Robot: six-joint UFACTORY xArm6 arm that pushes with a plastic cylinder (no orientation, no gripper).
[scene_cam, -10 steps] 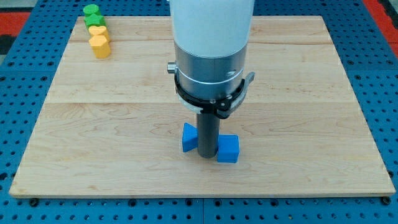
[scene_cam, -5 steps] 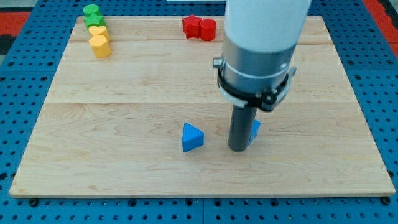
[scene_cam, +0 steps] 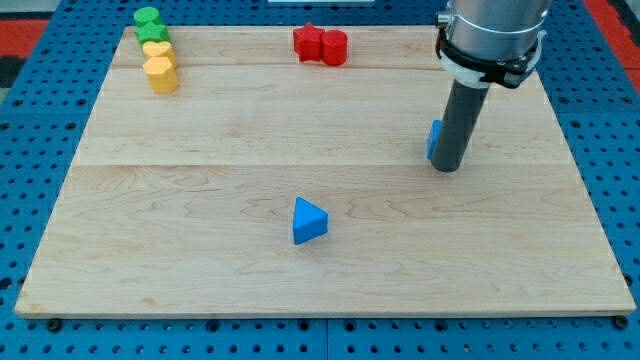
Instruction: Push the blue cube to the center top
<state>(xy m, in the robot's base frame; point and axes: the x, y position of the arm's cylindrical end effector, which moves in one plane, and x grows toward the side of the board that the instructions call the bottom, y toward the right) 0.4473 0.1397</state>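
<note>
The blue cube (scene_cam: 435, 140) sits at the view's right, mostly hidden behind my rod; only its left edge shows. My tip (scene_cam: 448, 168) rests on the wooden board (scene_cam: 200, 250) right against the cube, on its lower right side. A blue triangular block (scene_cam: 308, 221) lies apart at the lower middle of the board, well left of my tip.
Two red blocks (scene_cam: 321, 44) sit together at the top middle. At the top left corner two green blocks (scene_cam: 150, 23) and two yellow blocks (scene_cam: 158, 64) stand in a short column. The board lies on a blue pegboard (scene_cam: 30, 150).
My rod has moved up and to the right, and the blue cube has gone with it, away from the blue triangular block, which stayed put.
</note>
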